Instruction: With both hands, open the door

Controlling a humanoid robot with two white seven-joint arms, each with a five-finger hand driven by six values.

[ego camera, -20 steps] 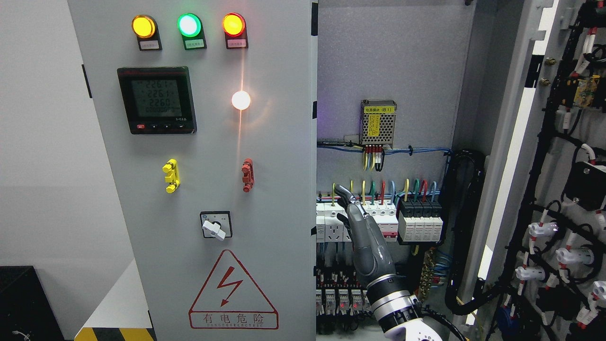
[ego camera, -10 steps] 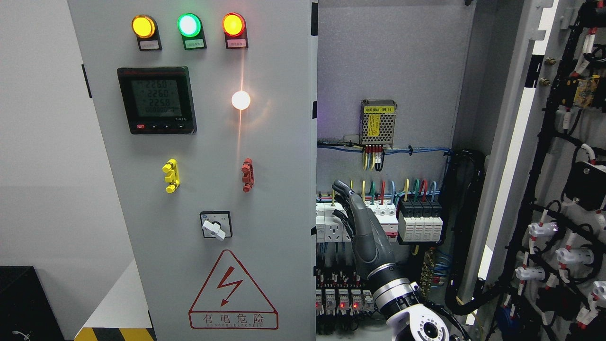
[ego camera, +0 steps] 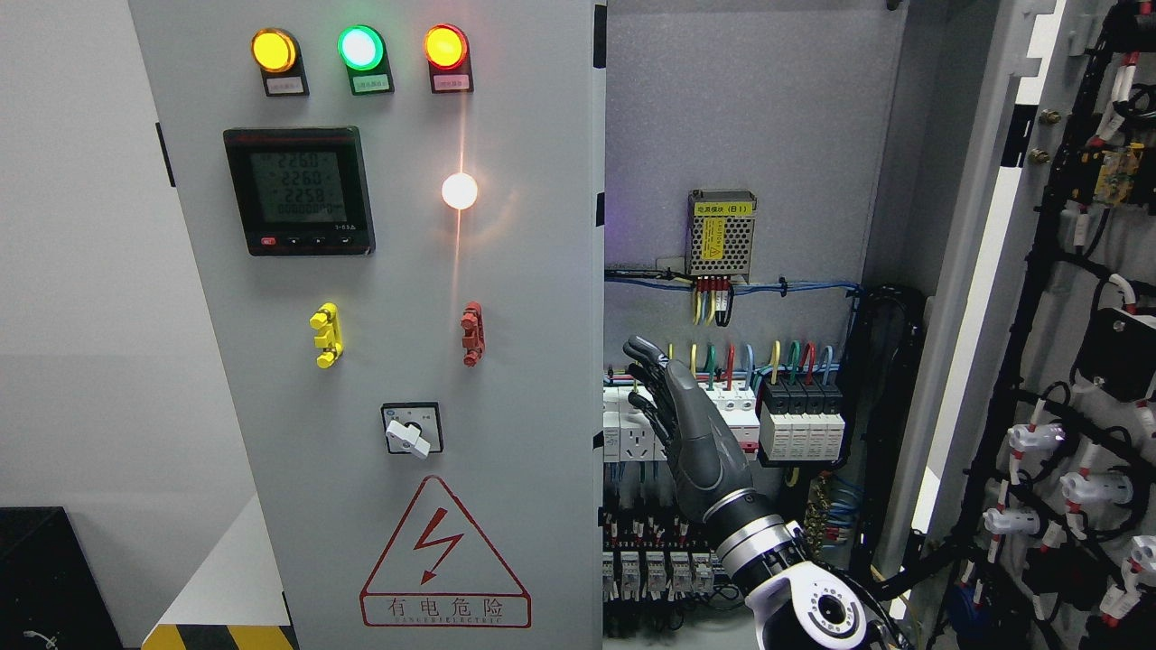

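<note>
Compared with the frame one second earlier, the right hand stands slightly higher and further left, and more of its white wrist joint shows at the bottom edge; the meter digits have also changed. The dark grey, jointed fingers are extended and slightly spread, grasping nothing, with the tips near the right edge of the left door; whether they touch it cannot be told. That door, a smooth grey painted metal panel, is closed and fills the left half of the view. It carries three round lamps, yellow, green and red, a black digital meter reading 2260, 2260, 2258, a white rotary switch, and a red triangular warning sign with a lightning bolt over "有电危险". The right door is swung open at the right edge, its inner face laced with black cables. Inside the cabinet hang a perforated metal power supply with a yellow label, too small to read, and rows of white circuit breakers.
</note>
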